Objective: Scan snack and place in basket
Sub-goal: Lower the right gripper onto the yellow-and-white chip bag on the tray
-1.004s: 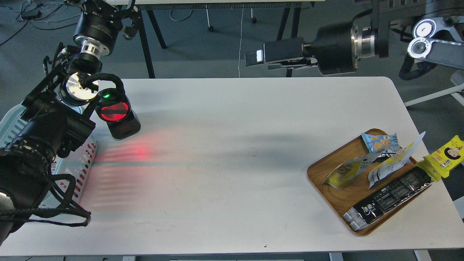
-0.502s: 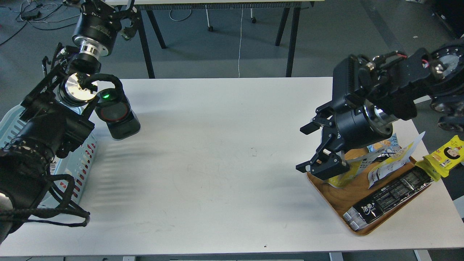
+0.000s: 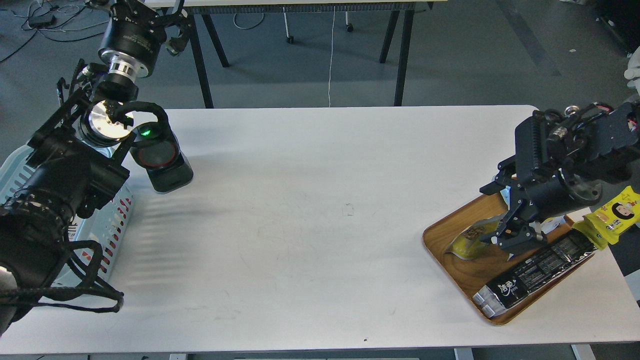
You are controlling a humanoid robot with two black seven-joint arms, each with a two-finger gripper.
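Note:
The snack (image 3: 467, 242), a pouch with a yellow lower half and a picture of brown nuggets, lies on the left part of the wooden tray (image 3: 462, 275) at the table's right. My right gripper (image 3: 501, 216) is open just right of it, and the pouch's grey top end reaches in between its fingers. The pale blue slotted basket (image 3: 117, 217) stands at the table's left edge, mostly hidden behind my left arm. My left gripper (image 3: 145, 12) is high at the top left, dark and end-on, so I cannot tell how its fingers stand.
A black scanner (image 3: 162, 165) with a round window and a green light stands on the table beside the basket. A long black packet (image 3: 537, 270) lies along the tray's front. A yellow packet (image 3: 615, 215) lies off the tray at the table's right edge.
My right arm came down from high over the table's back to the tray, then moved right along it. The scanner's red glow on the table went out. My left arm stayed put.

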